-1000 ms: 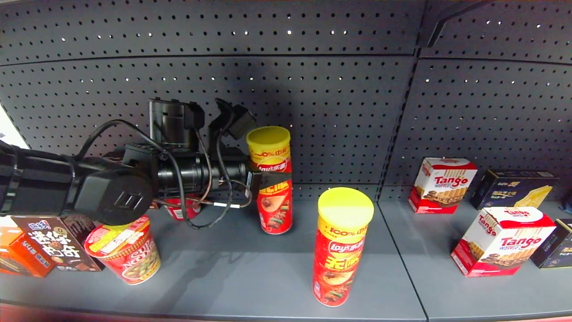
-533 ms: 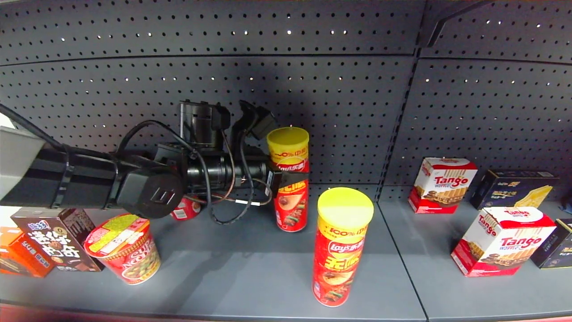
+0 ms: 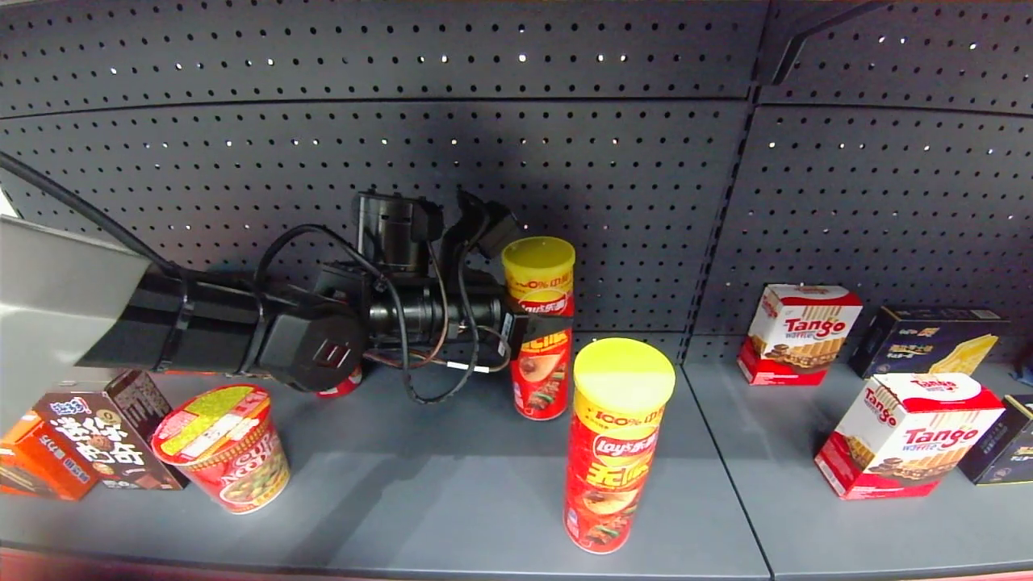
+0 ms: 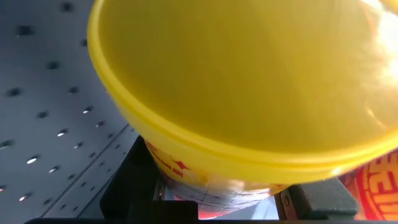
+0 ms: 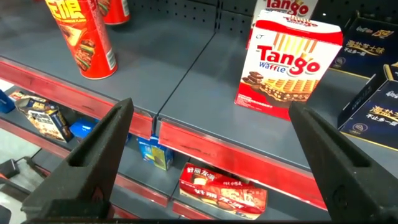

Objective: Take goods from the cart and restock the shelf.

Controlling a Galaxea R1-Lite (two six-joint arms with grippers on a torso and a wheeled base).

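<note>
Cup noodles (image 3: 226,452) sits near the shelf (image 3: 436,492) front edge, left side. Left tool (image 3: 539,332) pinches a red chip can (image 3: 538,266), yellow lid, upright near the shelf's back edge by the pegboard (image 3: 565,161). Second chip can (image 3: 617,444) stands free nearer the front edge. Wafer boxes (image 3: 908,436) farther right. Right tool (image 5: 210,107) is spread wide, holding nothing, above the shelf's front edge.

Red chip can (image 3: 541,379), yellow lid (image 3: 538,258)
</note>
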